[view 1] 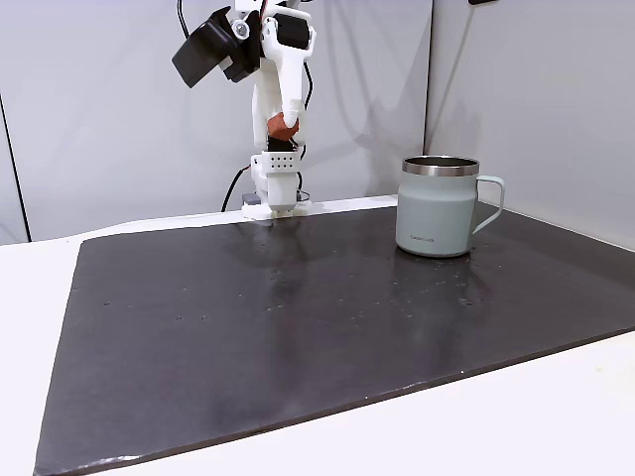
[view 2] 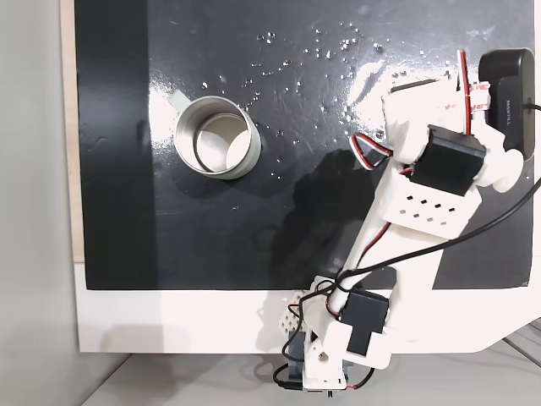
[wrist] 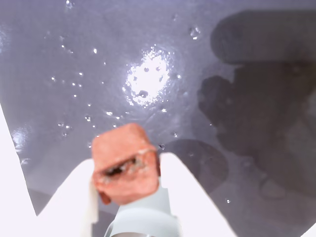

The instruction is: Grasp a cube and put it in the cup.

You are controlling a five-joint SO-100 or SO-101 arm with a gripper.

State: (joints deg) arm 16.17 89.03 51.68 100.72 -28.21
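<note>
Wrist view, nearest first: the pincer (wrist: 129, 173) is clenched on the cube (wrist: 126, 164), which sits skewed between the white fingers (wrist: 185, 190), one corner poking past them. That crooked hold is the main risk; I judge a quick swing could twist the cube loose and drop it on the dark mat (wrist: 74, 59) below. Farther off, in a fixed view, the cube (view 1: 281, 126) hangs high above the bench (view 1: 60, 268), well apart from the cup (view 1: 438, 210). The cup's mouth is small, so a release off-centre could bounce the cube off the rim (view 2: 181, 127).
</note>
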